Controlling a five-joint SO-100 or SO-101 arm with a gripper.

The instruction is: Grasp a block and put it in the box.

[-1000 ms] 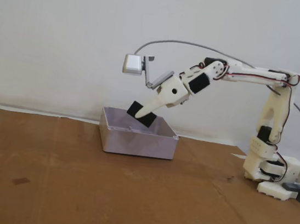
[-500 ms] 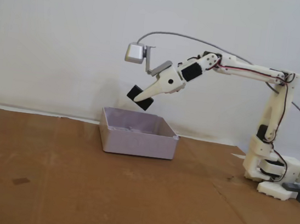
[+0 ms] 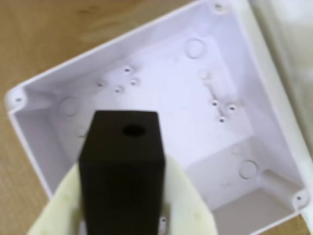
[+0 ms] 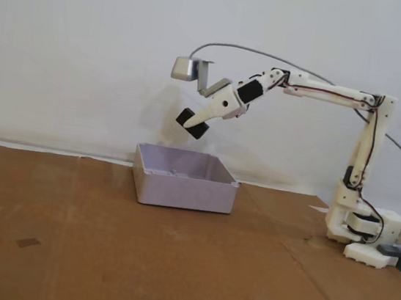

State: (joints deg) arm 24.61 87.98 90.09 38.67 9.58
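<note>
Gripper (image 4: pixel 191 123) pinches the block (image 4: pixel 192 124) between its cream fingers (image 3: pixel 188 205); the jaws are pressed against the block's two long sides. In the wrist view the block (image 3: pixel 122 171) fills the lower centre of the frame, matte black, its square end face turned toward the camera with a small round hole near the top edge of that face. Cream finger surfaces flank it at lower left and lower right.

Fixed view: block is held in the air, tilted, well clear of the box (image 4: pixel 184 189), above its middle as that view shows it. No contact between block and box.

Box is a shallow square tray, pale lavender-grey, low walls, rounded corners. The wrist view looks down into it (image 3: pixel 274 98): bare floor with several small moulded bosses and screw holes, corner posts visible. It appears rotated in that view, one corner pointing to the left edge.

Box sits on a brown cardboard sheet (image 4: pixel 98 255) that covers the table. Arm (image 4: pixel 333 97) is stretched nearly horizontal from its base (image 4: pixel 367 235) at the right of the fixed view. A silver-grey camera housing (image 4: pixel 185 69) with a grey cable (image 4: pixel 236 49) rides above the gripper. White wall (image 4: pixel 74 44) behind.
</note>
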